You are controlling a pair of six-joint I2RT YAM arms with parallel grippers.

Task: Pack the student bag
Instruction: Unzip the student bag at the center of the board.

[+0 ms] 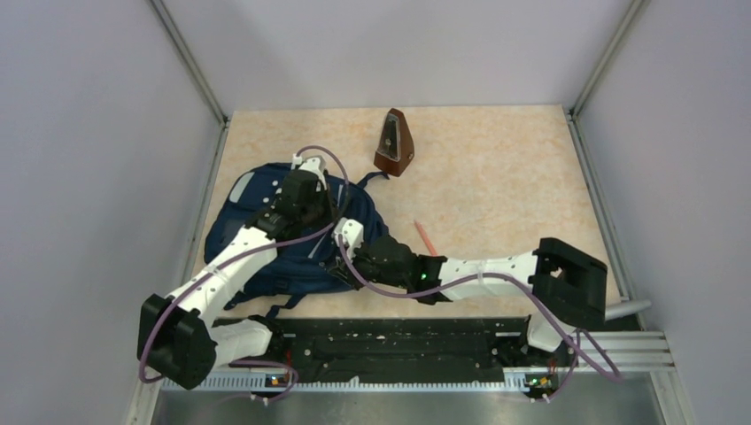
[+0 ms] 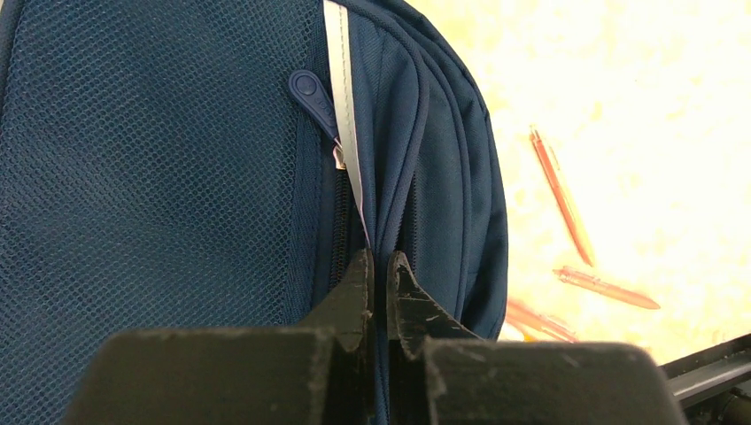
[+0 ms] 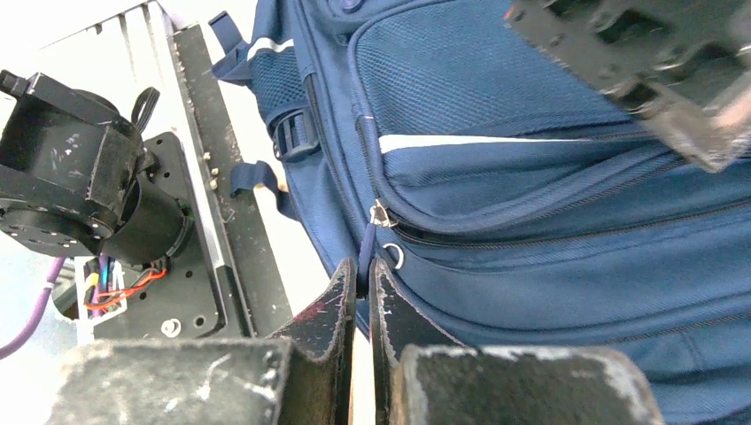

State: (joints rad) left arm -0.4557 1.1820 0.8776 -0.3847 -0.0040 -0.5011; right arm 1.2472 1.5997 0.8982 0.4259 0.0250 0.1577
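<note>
- The student bag (image 1: 248,195) lies flat on the left side of the table (image 1: 496,195), close to the near edge where the arms are bolted on.
- The right arm comes from the near right and reaches left to the bag's near right edge.
- The right claw (image 3: 361,274) is at that edge. Its two fingers are closed on a small blue zip pull (image 3: 365,250) that hangs from a zip on the bag. A little silver ring (image 3: 394,257) sits just beside the pull.
- The left arm comes from the near left and goes over the top of the bag.
- The left claw (image 2: 381,266) is down on the bag, a bit farther back than the right claw. Its fingers are pinched shut on a fold of blue cloth next to a zip.
- Just past the left claw there is another blue pull tab (image 2: 305,88), beside a thin light stripe (image 2: 338,80) and a patch of blue mesh (image 2: 150,177).
- Three orange pens (image 2: 558,190) lie on the bare table to the right of the bag, not touching it.
- Farther back, a brown metronome (image 1: 394,142) stands upright on the table, near the bag's far right corner.
</note>
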